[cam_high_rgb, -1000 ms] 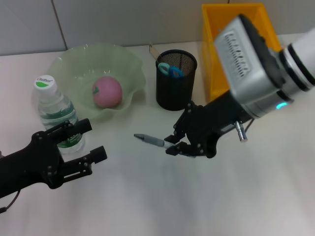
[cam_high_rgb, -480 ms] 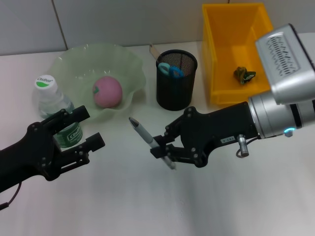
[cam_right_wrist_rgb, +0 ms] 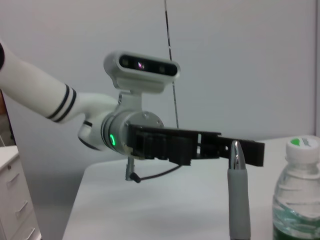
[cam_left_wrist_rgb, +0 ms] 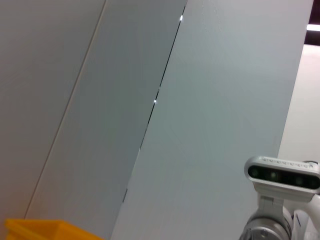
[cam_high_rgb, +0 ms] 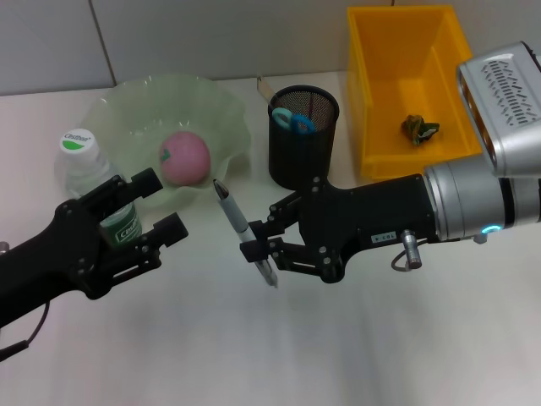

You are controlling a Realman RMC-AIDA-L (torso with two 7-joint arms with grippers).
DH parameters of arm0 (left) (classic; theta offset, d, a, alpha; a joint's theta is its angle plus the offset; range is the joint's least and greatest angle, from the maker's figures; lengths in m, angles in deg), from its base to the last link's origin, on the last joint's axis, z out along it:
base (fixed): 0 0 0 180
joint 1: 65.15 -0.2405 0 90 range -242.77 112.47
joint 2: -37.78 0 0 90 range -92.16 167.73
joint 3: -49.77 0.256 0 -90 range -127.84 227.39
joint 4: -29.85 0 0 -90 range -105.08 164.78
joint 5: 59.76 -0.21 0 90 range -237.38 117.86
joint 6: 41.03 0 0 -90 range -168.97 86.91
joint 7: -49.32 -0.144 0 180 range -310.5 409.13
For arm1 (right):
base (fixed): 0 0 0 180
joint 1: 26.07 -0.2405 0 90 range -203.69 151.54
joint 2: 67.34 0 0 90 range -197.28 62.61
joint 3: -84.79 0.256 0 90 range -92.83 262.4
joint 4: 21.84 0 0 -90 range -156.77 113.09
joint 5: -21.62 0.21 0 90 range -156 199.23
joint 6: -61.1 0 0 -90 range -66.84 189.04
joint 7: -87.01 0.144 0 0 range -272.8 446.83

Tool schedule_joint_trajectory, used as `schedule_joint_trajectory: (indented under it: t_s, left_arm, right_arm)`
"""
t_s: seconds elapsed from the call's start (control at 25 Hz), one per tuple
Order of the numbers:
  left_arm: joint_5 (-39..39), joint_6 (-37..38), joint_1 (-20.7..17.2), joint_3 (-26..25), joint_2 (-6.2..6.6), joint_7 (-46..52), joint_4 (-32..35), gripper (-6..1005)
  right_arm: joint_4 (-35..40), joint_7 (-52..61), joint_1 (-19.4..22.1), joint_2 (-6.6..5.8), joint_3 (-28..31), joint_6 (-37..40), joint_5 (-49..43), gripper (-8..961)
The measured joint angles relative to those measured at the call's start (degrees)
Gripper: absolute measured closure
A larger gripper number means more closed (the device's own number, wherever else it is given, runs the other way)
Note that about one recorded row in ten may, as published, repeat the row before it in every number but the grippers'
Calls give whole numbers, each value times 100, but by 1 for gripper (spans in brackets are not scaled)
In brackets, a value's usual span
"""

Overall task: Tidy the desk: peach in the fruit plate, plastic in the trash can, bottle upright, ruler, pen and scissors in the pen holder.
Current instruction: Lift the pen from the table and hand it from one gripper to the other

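we see the right hand [cam_high_rgb: 269, 247] clenched on the slim grey pen [cam_high_rgb: 243, 230], held tilted above the smooth white bench [cam_high_rgb: 355, 338], just in front of the round black mesh pen holder [cam_high_rgb: 303, 135]. left hand [cam_high_rgb: 144, 222] is spread wide beside the upright clear plastic bottle [cam_high_rgb: 93, 190]. the pink peach [cam_high_rgb: 184, 158] sits in the ruffled translucent green plate [cam_high_rgb: 228, 110].

A grey pen [cam_high_rgb: 244, 232] is being held tilted above the table, just before the black mesh pen holder [cam_high_rgb: 303, 135].
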Motion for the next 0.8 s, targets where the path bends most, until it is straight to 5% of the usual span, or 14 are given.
schedule_joint_trajectory:
  t_s: [0.8]
  left_arm:
    - [97,77,364,27,-15,-693,-750,171]
  right_arm:
    - [-777,-219,-348,17,-47,-47,372,823]
